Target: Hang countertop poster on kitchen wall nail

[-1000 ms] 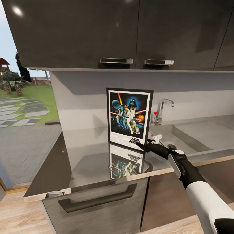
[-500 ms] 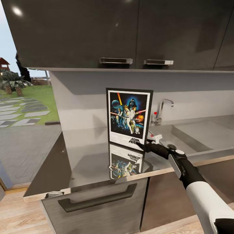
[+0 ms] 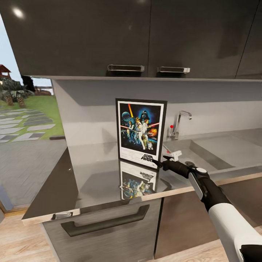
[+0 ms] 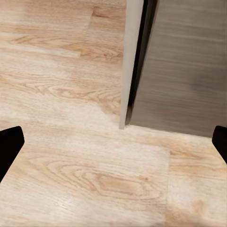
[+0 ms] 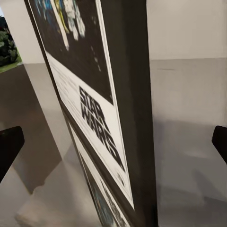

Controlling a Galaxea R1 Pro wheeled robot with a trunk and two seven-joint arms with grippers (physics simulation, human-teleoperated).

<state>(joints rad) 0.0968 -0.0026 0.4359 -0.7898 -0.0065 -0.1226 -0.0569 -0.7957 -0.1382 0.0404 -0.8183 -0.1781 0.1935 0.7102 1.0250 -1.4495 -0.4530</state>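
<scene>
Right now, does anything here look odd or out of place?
Yes: the poster stands upright on the kitchen countertop beside the sink, an odd spot for framed art. The right gripper is at its lower corner.

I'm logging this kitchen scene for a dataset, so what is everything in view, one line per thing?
poster: one, black frame, white border, colourful figures on dark blue; upright on the countertop.
kitchen countertop: one, glossy dark grey, pale wood front edge; mirrors the poster.
upper cabinets: dark, with two metallic handles; above the counter.
lower drawer: grey with a dark bar handle; under the countertop.
faucet: one, silver; behind the sink.
sink: one, grey; right of the poster.
wood floor: light; under the left wrist camera.
right gripper: black, open, at the poster's lower right corner.
left gripper: black fingertips, open, over the floor.
</scene>
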